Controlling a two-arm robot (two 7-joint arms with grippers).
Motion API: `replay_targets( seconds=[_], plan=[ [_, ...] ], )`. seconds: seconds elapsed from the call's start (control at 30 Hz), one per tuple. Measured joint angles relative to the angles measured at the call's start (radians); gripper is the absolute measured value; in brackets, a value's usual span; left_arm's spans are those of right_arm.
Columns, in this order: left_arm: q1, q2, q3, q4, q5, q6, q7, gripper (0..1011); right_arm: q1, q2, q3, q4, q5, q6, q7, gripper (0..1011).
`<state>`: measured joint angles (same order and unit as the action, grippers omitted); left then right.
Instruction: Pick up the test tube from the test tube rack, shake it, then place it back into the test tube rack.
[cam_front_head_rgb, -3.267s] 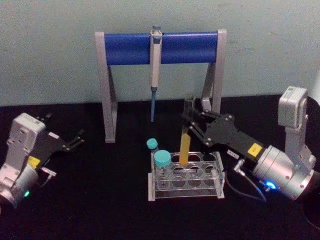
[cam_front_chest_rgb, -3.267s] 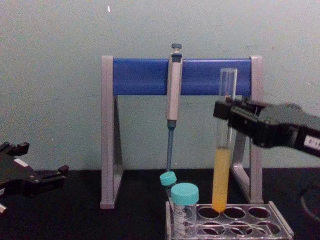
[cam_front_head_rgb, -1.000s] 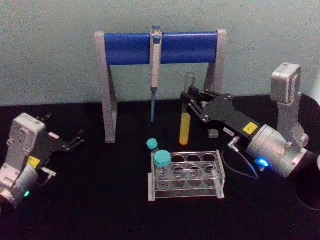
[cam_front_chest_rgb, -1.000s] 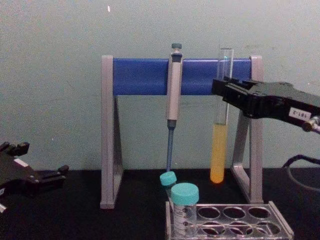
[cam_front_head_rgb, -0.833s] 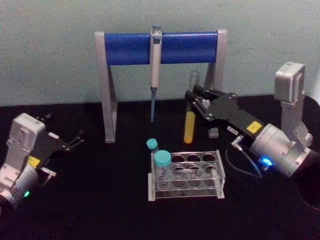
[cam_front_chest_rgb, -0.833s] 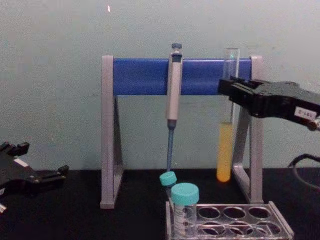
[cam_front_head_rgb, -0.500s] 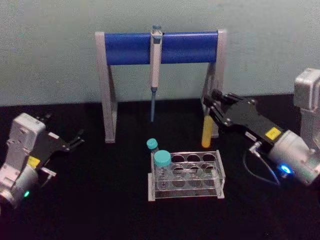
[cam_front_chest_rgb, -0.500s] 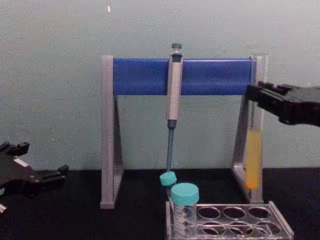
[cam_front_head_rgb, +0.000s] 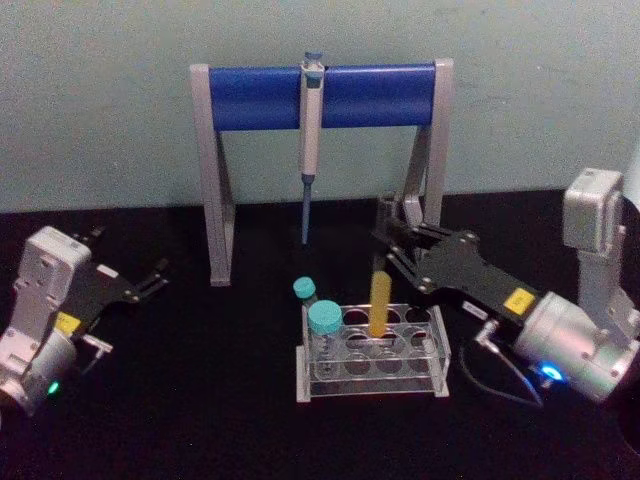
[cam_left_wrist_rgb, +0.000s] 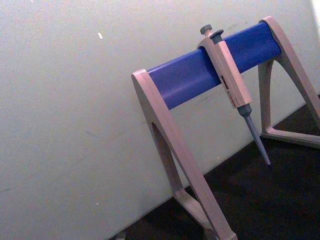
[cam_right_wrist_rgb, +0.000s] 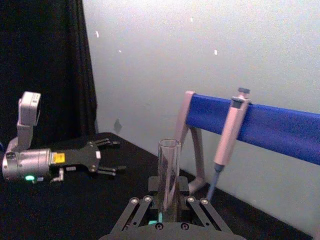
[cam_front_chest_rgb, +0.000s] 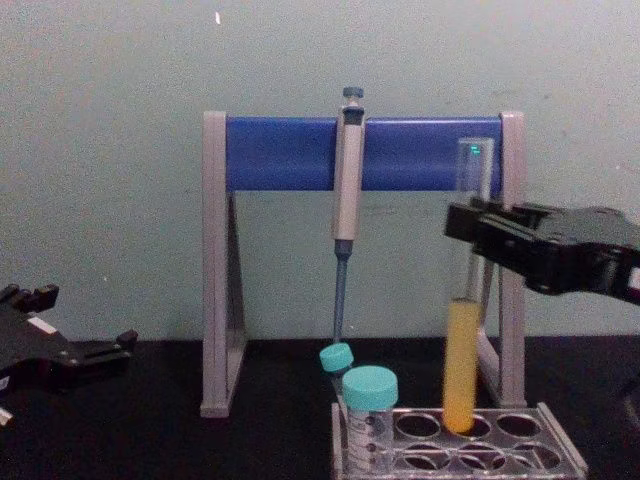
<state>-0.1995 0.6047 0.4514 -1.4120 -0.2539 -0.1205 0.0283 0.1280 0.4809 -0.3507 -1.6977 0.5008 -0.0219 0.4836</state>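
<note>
The test tube (cam_front_head_rgb: 379, 298), clear glass with yellow-orange liquid in its lower part, stands upright in my right gripper (cam_front_head_rgb: 383, 247), which is shut on its upper half. Its round bottom sits at a back-row hole of the test tube rack (cam_front_head_rgb: 436, 352). From the chest, the test tube (cam_front_chest_rgb: 464, 340) meets the top plate of the rack (cam_front_chest_rgb: 545, 452), below the right gripper (cam_front_chest_rgb: 466, 228). The right wrist view shows the tube's open mouth (cam_right_wrist_rgb: 169, 170) rising between the fingers (cam_right_wrist_rgb: 140, 207). My left gripper (cam_front_head_rgb: 152, 278) is parked open at the far left.
Two teal-capped tubes (cam_front_head_rgb: 323, 320) stand at the rack's left end. Behind it is a grey-and-blue pipette stand (cam_front_head_rgb: 250, 97) with a pipette (cam_front_head_rgb: 311, 130) hanging from its bar. The stand's right leg (cam_front_chest_rgb: 512, 260) is close behind the right gripper.
The right gripper has carried the tube left and down, from beside the stand's right leg to a back-row hole of the rack. The left arm has not moved.
</note>
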Motion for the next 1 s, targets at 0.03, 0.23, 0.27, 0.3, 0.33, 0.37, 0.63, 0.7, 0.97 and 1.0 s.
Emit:
replay_targets(
  seconds=[0.03, 0.23, 0.27, 0.3, 0.33, 0.37, 0.63, 0.7, 0.97, 1.0],
  plan=[
    [0.0, 0.0, 0.0, 0.0, 0.0, 0.0, 0.0, 1001, 0.007, -0.005, -0.006, 0.006, 0.0, -0.001, 0.002, 229],
    [0.0, 0.0, 0.0, 0.0, 0.0, 0.0, 0.0, 1001, 0.072, -0.048, -0.035, 0.07, -0.009, -0.014, -0.001, 229],
    [0.0, 0.0, 0.0, 0.0, 0.0, 0.0, 0.0, 1001, 0.086, -0.057, -0.036, 0.083, -0.013, -0.018, -0.007, 228],
    [0.0, 0.0, 0.0, 0.0, 0.0, 0.0, 0.0, 1001, 0.092, -0.061, -0.036, 0.09, -0.015, -0.02, -0.011, 229],
    [0.0, 0.0, 0.0, 0.0, 0.0, 0.0, 0.0, 1001, 0.097, -0.064, -0.036, 0.096, -0.017, -0.021, -0.015, 228],
    [0.0, 0.0, 0.0, 0.0, 0.0, 0.0, 0.0, 1001, 0.101, -0.067, -0.036, 0.101, -0.019, -0.023, -0.018, 229],
    [0.0, 0.0, 0.0, 0.0, 0.0, 0.0, 0.0, 1001, 0.115, -0.075, -0.024, 0.116, -0.03, -0.026, -0.037, 229],
    [0.0, 0.0, 0.0, 0.0, 0.0, 0.0, 0.0, 1001, 0.115, -0.074, -0.021, 0.116, -0.031, -0.026, -0.04, 229],
    [0.0, 0.0, 0.0, 0.0, 0.0, 0.0, 0.0, 1001, 0.094, -0.056, 0.007, 0.101, -0.038, -0.025, -0.055, 229],
    [0.0, 0.0, 0.0, 0.0, 0.0, 0.0, 0.0, 1001, 0.089, -0.052, 0.012, 0.097, -0.038, -0.025, -0.058, 229]
  ],
)
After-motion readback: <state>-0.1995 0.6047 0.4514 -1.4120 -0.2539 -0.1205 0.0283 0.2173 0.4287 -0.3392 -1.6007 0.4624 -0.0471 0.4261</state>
